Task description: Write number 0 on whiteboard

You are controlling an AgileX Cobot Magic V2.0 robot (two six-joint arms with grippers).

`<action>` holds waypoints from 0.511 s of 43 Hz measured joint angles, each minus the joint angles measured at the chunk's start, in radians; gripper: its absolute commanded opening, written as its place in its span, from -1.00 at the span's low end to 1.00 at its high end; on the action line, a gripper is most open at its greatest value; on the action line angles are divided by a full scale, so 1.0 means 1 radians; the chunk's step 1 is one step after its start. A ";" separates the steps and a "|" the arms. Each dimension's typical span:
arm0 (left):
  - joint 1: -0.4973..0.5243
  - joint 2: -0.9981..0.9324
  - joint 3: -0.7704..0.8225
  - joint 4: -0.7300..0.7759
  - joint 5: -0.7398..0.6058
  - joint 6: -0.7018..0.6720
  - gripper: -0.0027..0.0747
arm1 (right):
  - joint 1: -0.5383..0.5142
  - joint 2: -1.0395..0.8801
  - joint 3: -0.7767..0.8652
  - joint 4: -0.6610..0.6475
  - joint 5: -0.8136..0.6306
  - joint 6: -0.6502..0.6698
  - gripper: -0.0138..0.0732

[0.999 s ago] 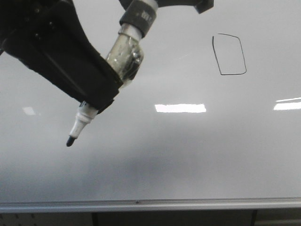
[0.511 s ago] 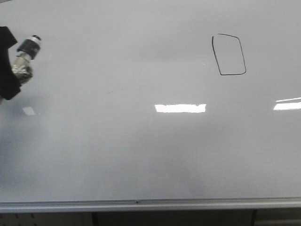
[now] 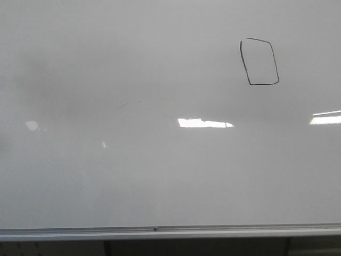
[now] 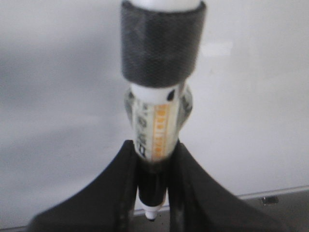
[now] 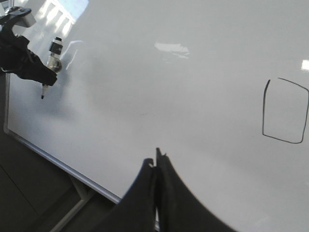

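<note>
The whiteboard (image 3: 160,176) fills the front view, with its silver lower rail (image 3: 170,232) at the bottom. The number 0 (image 3: 259,61) is a thin black boxy loop at the upper right; it also shows in the right wrist view (image 5: 285,111). No gripper shows in the front view. My left gripper (image 4: 153,183) is shut on a marker (image 4: 159,125), tip down near the rail; it shows far off in the right wrist view (image 5: 41,72). My right gripper (image 5: 155,164) is shut and empty, in front of the board.
Bright rectangular light reflections (image 3: 205,123) lie across the board's middle and right edge (image 3: 326,119). A dark support frame (image 5: 72,203) stands below the rail.
The left arm with the marker has swung left and out of the front view. The drawn 0 has not changed.
</note>
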 measured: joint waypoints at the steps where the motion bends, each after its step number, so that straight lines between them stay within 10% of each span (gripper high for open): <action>1: 0.000 0.008 0.000 0.000 -0.016 0.000 -0.98 | 0.000 -0.018 0.011 0.000 0.000 0.000 -0.84; 15: 0.000 0.110 0.000 0.000 -0.104 0.000 -0.96 | 0.000 -0.072 0.028 0.001 -0.002 -0.001 -0.84; 22: 0.000 0.122 0.000 -0.002 -0.113 0.000 -0.60 | 0.000 -0.072 0.028 0.001 -0.007 -0.001 -0.84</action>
